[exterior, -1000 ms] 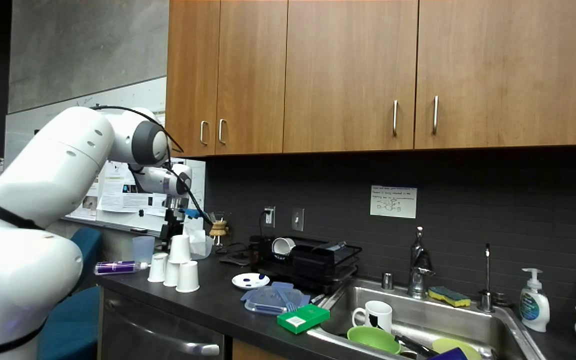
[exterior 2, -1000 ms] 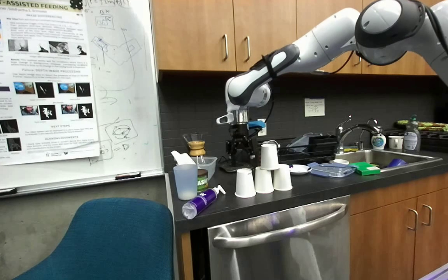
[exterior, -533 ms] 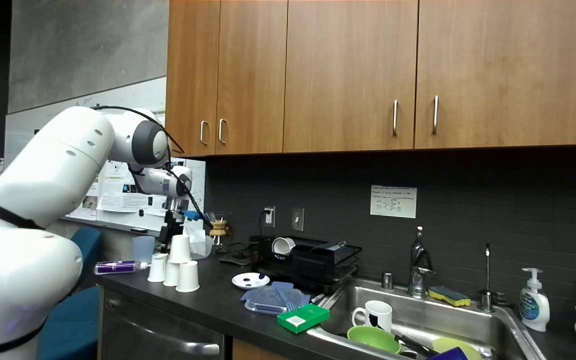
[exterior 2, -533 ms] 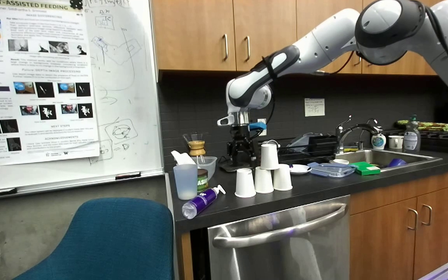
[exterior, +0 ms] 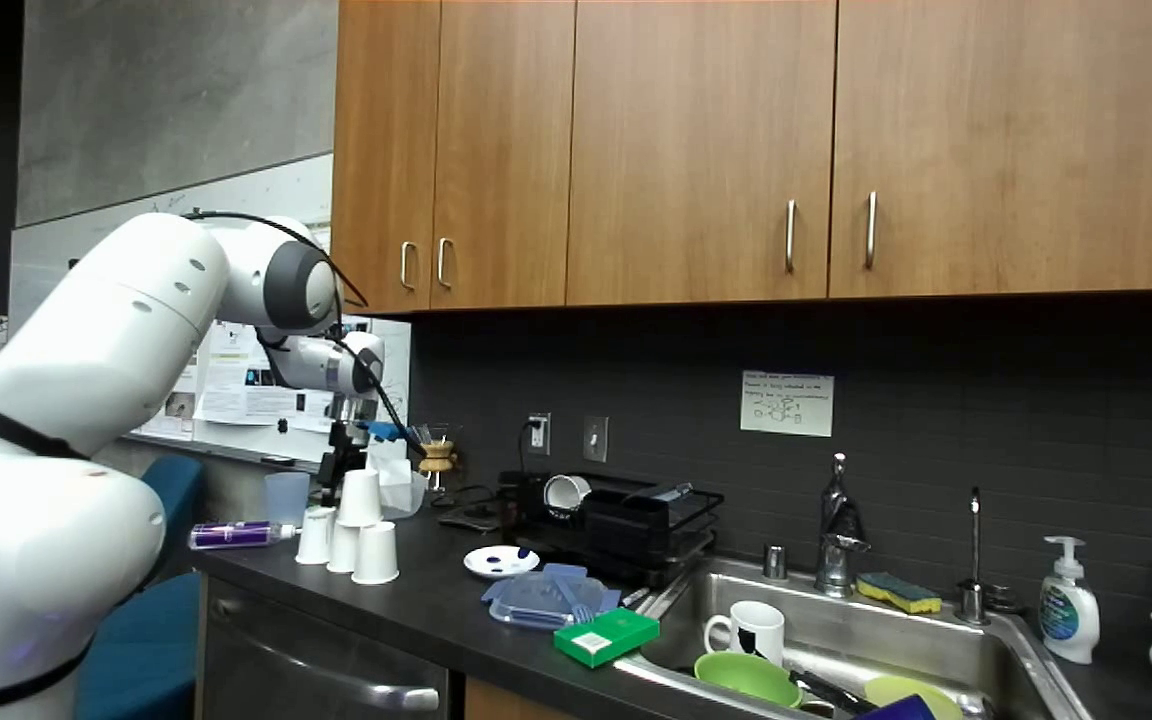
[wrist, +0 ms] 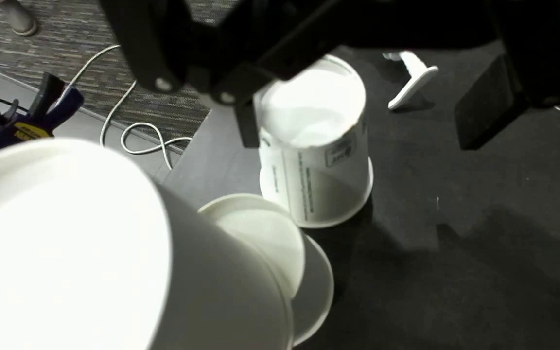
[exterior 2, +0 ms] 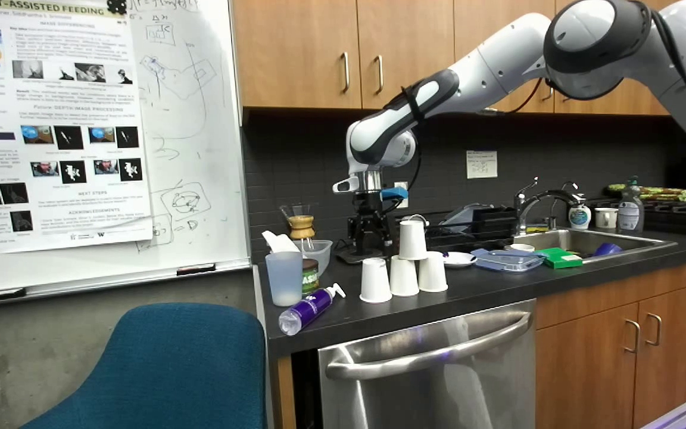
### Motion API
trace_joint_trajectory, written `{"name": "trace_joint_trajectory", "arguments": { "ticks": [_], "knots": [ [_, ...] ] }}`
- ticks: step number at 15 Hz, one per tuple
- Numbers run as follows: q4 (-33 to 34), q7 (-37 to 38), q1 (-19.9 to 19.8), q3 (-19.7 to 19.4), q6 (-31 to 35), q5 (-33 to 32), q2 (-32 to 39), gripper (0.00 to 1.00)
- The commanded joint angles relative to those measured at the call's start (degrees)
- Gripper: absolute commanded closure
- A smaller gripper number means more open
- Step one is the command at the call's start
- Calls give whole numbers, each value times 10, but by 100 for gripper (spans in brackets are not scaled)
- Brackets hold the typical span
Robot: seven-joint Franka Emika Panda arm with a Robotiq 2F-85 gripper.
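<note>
Several white paper cups stand upside down on the dark counter in both exterior views. The lower row includes an end cup (exterior 2: pixel 375 280), a middle cup (exterior 2: pixel 404 276) and another cup (exterior 2: pixel 432 271); one top cup (exterior 2: pixel 412 239) rests on the latter two. My gripper (exterior 2: pixel 371 238) points down just behind the cups, partly hidden by them. In the wrist view the gripper (wrist: pixel 365 119) is open wide. One finger (wrist: pixel 250 129) overlaps the edge of the end cup (wrist: pixel 319 180); contact cannot be told. The opposite finger stands apart over the counter. The top cup (wrist: pixel 66 243) looms close at lower left.
A purple pump bottle (exterior 2: pixel 307 310) lies near the counter's end, beside a bluish cup (exterior 2: pixel 285 280) and a jar (exterior 2: pixel 310 276). A glass coffee maker (exterior 2: pixel 301 226) stands behind. Along the counter are a plate (exterior: pixel 501 561), plastic container (exterior: pixel 546 600), green box (exterior: pixel 606 637), dish rack (exterior: pixel 626 520) and sink (exterior: pixel 1026 640).
Over the second, my wrist and gripper have shifted down and sideways very slightly, mostly in the first half. The cups have not moved, and the gripper has stayed open.
</note>
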Motion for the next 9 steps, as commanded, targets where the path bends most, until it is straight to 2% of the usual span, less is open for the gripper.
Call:
{"name": "trace_joint_trajectory", "arguments": {
  "ticks": [1,8,9],
  "knots": [
    [3,0,2,-2,-2,1,1,0],
    [-5,7,16,11,-7,5,-22,0],
    [5,1,13,4,-3,1,0,0]
  ]
}}
